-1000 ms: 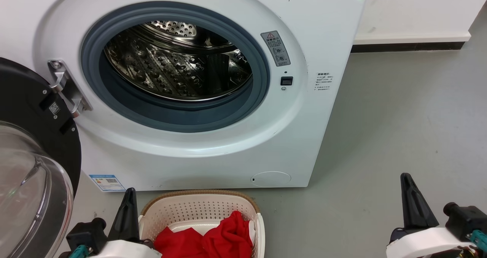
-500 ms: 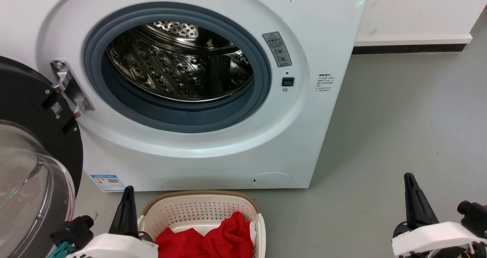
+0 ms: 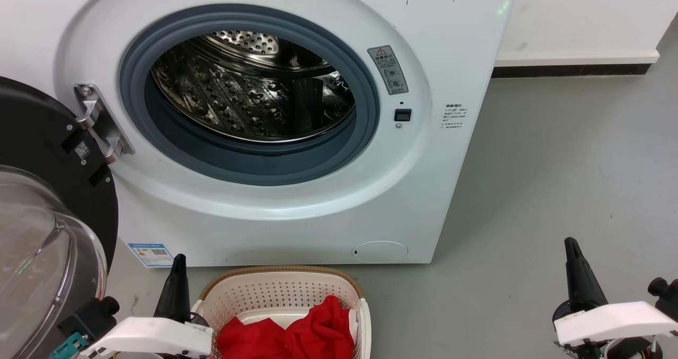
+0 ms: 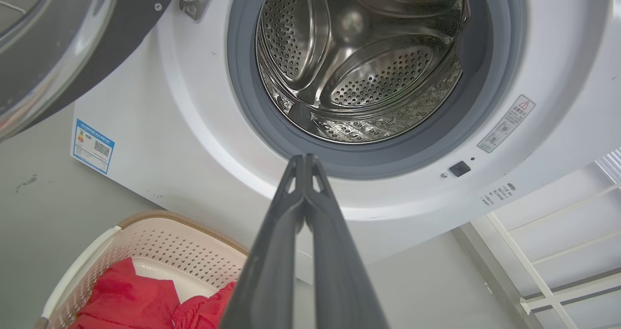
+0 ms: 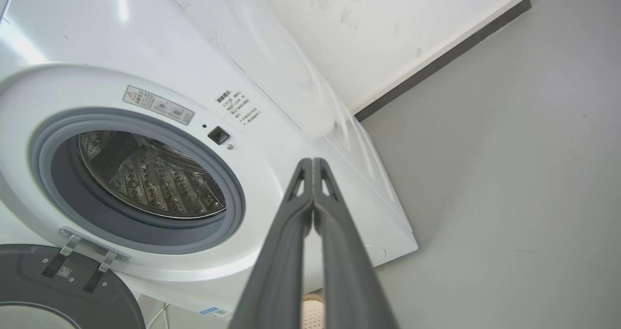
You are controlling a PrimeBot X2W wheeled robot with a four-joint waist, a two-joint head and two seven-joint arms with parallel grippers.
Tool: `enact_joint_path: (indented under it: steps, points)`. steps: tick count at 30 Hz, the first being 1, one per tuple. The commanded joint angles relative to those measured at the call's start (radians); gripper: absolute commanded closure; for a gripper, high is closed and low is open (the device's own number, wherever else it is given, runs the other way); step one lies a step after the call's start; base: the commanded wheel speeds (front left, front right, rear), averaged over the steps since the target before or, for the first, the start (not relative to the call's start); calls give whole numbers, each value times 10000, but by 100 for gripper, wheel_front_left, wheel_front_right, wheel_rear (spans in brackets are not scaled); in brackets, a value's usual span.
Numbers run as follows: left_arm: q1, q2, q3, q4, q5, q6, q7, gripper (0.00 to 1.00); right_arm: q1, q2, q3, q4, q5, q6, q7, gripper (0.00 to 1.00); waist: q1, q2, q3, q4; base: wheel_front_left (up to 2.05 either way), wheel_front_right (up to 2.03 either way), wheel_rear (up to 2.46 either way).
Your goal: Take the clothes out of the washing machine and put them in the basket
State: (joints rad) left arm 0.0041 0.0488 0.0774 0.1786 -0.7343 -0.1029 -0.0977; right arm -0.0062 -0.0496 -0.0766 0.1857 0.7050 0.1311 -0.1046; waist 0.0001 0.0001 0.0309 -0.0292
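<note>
Firstly, I logged the clothes (image 3: 296, 333), red, heaped in the basket (image 3: 275, 291) on the floor (image 3: 556, 179) before the washing machine (image 3: 450, 41), just right of my left pincer (image 3: 179, 261), its jaws pressed together. My right pincer (image 3: 571, 243), likewise together, stood well apart to the right. The warning sticker (image 3: 388, 69) bore a red triangle; the blue label (image 3: 151, 254) carried a QR code; lettering was unreadable.

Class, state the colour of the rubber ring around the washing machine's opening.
Grey. The door ring shows best in the head view.
</note>
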Motion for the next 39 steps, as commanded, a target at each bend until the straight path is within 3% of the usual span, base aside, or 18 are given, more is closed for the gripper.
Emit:
enact_joint_path:
  steps: [1, 15, 39]
  points:
    - [-265, 15, 58, -80, -350, -43, 82, 100, -324, -76, -28, -82, 374, -1, 66, 100, 0, -1, -5, 5, 0, 0, 0]
    - [-499, 16, 141, 104, -2452, -107, 594, 100, -513, -82, -92, 86, 2564, -2, 578, 100, 0, -1, -55, 59, 0, 0, 0]
    - [-812, 18, 237, 335, -5069, -196, 1231, 100, -755, -80, -187, 292, 5284, -2, 1238, 100, 0, -1, -132, 139, 0, 0, 0]
